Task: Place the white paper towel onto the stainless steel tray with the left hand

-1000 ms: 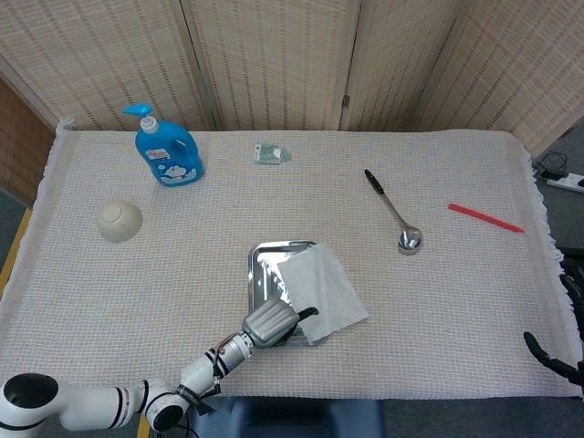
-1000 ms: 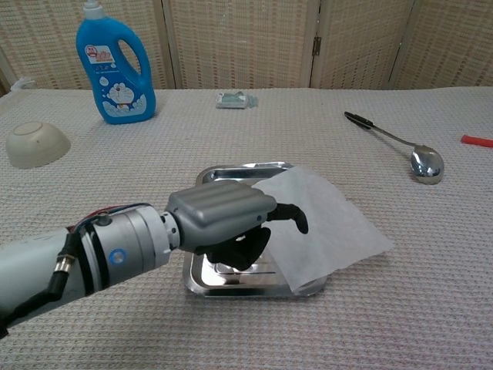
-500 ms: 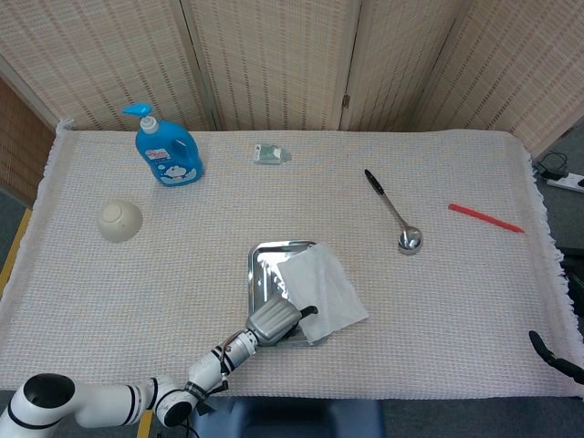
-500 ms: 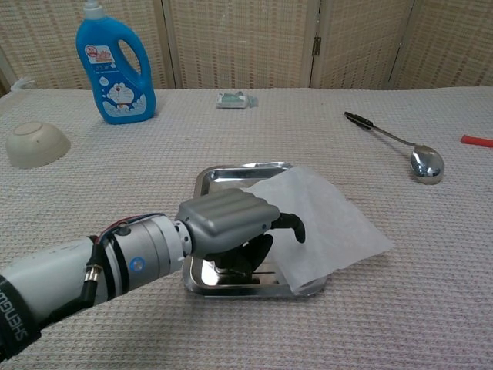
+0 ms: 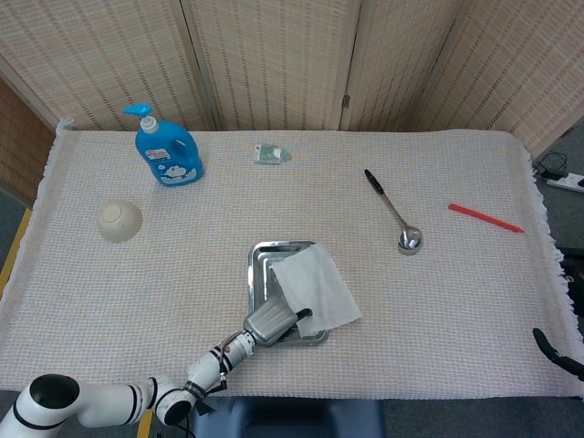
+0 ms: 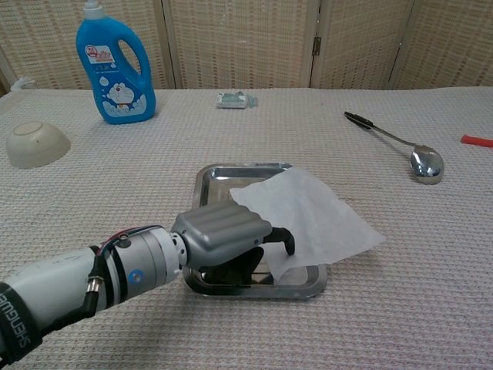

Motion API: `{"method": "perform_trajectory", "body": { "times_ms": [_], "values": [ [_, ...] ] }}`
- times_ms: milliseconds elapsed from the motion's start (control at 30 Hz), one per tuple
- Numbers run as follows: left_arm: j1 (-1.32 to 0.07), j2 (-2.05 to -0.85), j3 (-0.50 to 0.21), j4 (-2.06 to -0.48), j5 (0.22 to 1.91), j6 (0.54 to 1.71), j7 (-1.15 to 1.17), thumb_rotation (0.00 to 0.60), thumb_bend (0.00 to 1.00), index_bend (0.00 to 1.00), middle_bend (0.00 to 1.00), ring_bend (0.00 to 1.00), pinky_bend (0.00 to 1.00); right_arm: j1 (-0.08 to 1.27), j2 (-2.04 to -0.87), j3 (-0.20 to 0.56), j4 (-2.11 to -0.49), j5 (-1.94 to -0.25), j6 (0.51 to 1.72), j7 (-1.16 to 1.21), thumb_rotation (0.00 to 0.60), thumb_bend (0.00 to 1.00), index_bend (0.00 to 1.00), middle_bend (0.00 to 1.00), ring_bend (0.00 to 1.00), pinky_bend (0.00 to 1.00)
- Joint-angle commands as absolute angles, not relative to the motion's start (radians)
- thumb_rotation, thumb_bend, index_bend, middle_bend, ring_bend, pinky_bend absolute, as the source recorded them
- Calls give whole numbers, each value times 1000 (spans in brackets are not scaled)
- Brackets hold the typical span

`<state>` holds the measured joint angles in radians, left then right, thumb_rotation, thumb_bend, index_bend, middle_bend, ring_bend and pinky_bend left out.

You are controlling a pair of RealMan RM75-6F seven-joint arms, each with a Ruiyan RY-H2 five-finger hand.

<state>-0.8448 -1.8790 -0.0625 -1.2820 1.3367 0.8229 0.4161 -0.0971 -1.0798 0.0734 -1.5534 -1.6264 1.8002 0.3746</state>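
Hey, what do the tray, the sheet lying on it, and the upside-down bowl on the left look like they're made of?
Tray: polished metal, likely stainless steel; its rim gives mirror-like reflections.
Paper towel: thin white paper, matte, one corner lifting free past the tray edge.
Bowl: cream, smooth, faintly glossy; ceramic or plastic, cannot tell which.

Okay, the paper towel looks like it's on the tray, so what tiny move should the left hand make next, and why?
Probably keep drawing the paper towel left, further onto the tray. The white paper towel already lies across the stainless steel tray, its right side hanging past the rim, and the hand appears to hold its near corner over the tray's front edge, so drawing it left should bring more of it onto the tray.
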Motion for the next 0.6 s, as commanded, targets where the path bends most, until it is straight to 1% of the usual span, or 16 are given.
{"method": "perform_trajectory", "body": {
  "times_ms": [33,400,600],
  "values": [
    [-839,-1867,-58,-1297,1322,823,442,600,1000,304,1000,1000,1000,-97,-1080,73,-1553,-1627,1800,374,600,315,0,0,0,0],
    [-806,-1807,-37,-1383,1289,870,545,600,1000,320,1000,1000,1000,-94,-1088,67,-1555,-1642,1796,355,600,315,0,0,0,0],
    [-783,-1762,-14,-1444,1275,898,603,600,1000,322,1000,1000,1000,-95,-1094,64,-1554,-1652,1801,339,600,316,0,0,0,0]
  ]
}}
